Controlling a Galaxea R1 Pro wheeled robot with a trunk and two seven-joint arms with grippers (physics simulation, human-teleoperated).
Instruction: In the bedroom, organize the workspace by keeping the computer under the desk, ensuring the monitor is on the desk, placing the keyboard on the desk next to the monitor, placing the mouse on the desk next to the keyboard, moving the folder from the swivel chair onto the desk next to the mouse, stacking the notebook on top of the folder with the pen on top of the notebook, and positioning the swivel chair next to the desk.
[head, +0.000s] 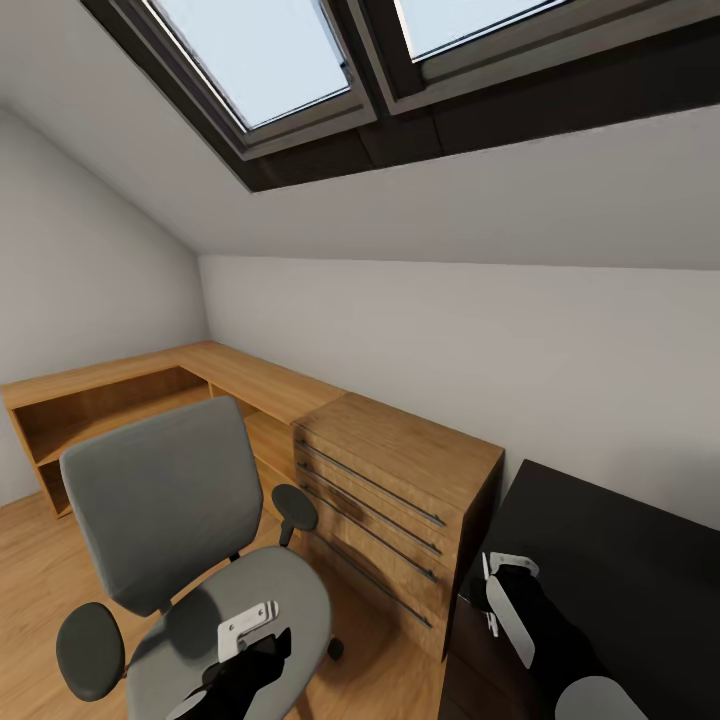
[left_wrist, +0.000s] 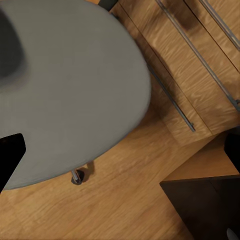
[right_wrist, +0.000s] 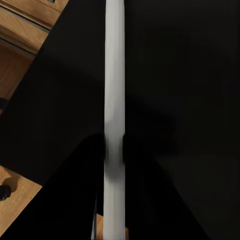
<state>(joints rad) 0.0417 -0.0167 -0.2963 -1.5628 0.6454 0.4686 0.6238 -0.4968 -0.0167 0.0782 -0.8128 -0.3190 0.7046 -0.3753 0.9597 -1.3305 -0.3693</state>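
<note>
A thin white pen (right_wrist: 114, 75) is clamped between the black fingers of the right gripper (right_wrist: 114, 152) above the black desk (head: 620, 560), while the left gripper (head: 250, 640), whose jaw state cannot be told, is held over the seat of the grey swivel chair (head: 170, 500).

text: none legible in any view
swivel chair (head: 190, 560): plain grey seat and back, no label or brand mark
desk (head: 620, 560): bare black top, no print
wood drawer cabinet (head: 400, 500): wood grain and metal bar handles, no numbers or signs
skylight (head: 300, 60): dark frame, pale panes, no markings
white strip in right gripper (right_wrist: 114, 150): plain white edge, no lettering
left gripper (head: 262, 640): white bracket, no readable mark
walls (head: 500, 350): blank grey, no signs
</note>
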